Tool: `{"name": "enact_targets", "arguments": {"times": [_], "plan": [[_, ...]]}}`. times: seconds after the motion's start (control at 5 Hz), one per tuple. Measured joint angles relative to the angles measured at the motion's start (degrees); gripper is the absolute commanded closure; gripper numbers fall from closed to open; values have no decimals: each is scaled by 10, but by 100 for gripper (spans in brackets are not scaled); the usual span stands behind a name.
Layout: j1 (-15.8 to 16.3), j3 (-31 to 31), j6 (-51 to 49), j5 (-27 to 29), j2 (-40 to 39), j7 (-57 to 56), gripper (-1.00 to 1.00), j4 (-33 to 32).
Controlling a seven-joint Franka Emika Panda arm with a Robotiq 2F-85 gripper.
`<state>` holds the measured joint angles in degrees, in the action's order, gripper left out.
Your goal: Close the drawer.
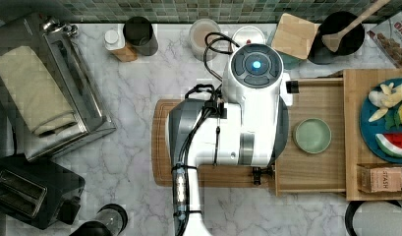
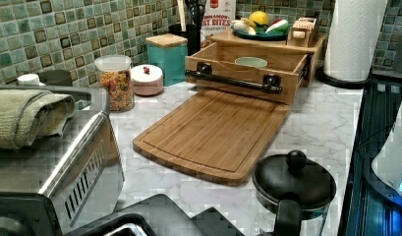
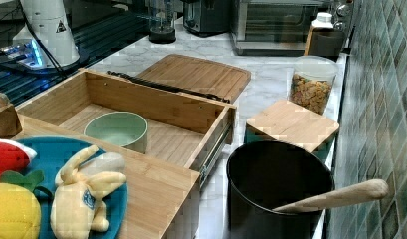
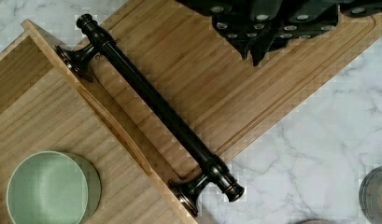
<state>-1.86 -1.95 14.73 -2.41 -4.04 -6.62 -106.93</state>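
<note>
My fingers (image 4: 268,28), state unclear, hover above the cutting board in front of the open drawer (image 3: 156,124); a skewed push could jam it.

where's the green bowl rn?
The small pale green bowl sits inside the open light-wood drawer, right of centre in the top view, between the black bar handle side and the blue fruit plate on the shelf above.
</note>
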Motion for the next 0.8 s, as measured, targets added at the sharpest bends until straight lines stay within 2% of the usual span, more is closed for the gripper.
{"name": "enact_targets", "arguments": {"times": [0.4,0.6,0.8], "plan": [[0,-1,4,-7,-2,-1,100,-7],[-2,1,47,-24,6,-75,100,-30],[-2,3,120,-25,32,-223,100,-86]]}}
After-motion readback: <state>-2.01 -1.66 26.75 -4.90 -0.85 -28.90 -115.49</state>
